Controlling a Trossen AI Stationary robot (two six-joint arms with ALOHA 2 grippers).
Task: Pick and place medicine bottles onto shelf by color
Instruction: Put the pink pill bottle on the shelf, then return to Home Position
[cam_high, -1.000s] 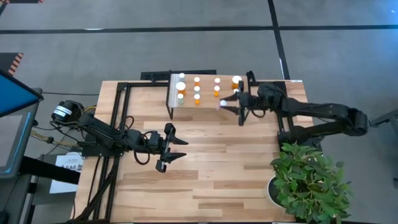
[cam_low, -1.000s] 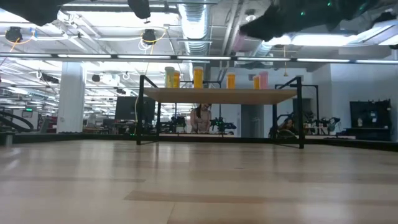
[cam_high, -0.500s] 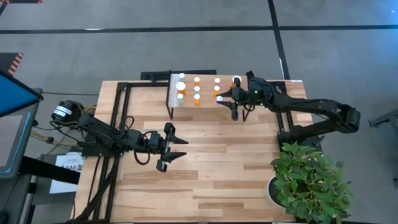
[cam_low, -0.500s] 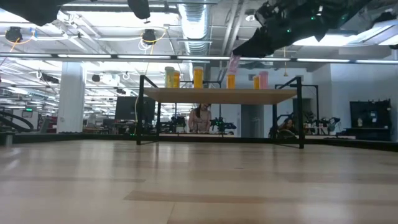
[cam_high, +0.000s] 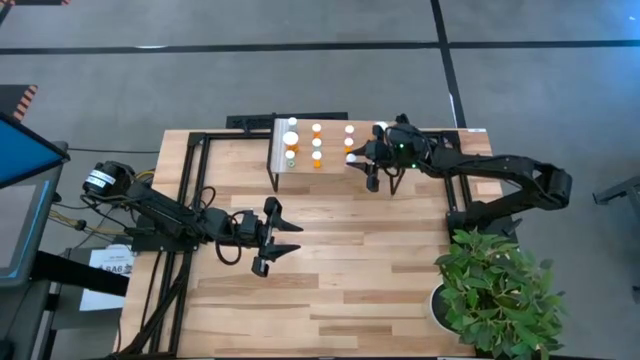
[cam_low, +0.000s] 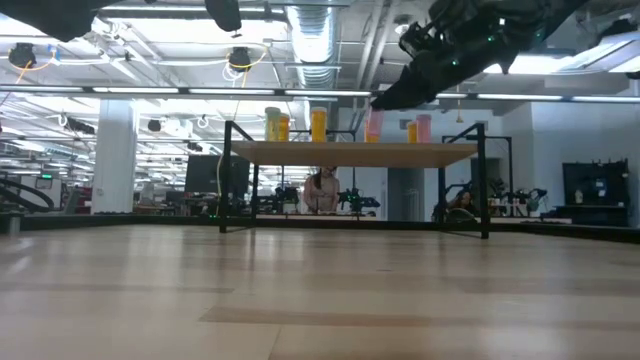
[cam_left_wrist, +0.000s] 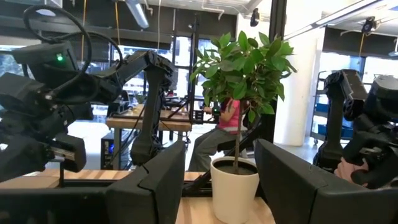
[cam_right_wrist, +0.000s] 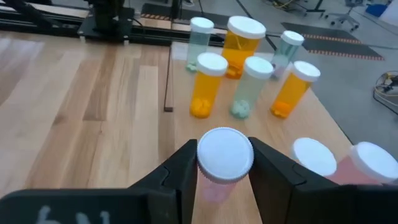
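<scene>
The shelf (cam_high: 310, 176) stands at the table's far middle, on black legs. On its board, orange and green medicine bottles (cam_right_wrist: 207, 87) stand upright on their bases, with pink ones (cam_right_wrist: 314, 157) nearer my right gripper. My right gripper (cam_high: 356, 159) hovers over the shelf's right part, shut on a pink, white-capped bottle (cam_low: 374, 124). Whether that bottle's base touches the board, I cannot tell. My left gripper (cam_high: 285, 240) waits open over the table's middle left, with nothing between its fingers. My right gripper pinches the pink bottle between its two fingers (cam_right_wrist: 184, 169), which sit on opposite sides just under the white cap (cam_right_wrist: 225, 154). They reach in from the table's right, slanting downward. The bottle stands upright with its cap on top, over the shelf board (cam_right_wrist: 273, 134).
A potted plant (cam_high: 495, 290) stands at the table's near right corner. Black frame rails (cam_high: 190, 170) run along the table's left part. Bare tabletop lies between the shelf and the near edge. A person (cam_left_wrist: 230, 118) sits in the room beyond.
My right gripper has carried the pink bottle toward the far edge and a little left, in over the shelf, and has sunk toward the board while tipping its fingers downward. The bottle has stayed upright in the hold.
</scene>
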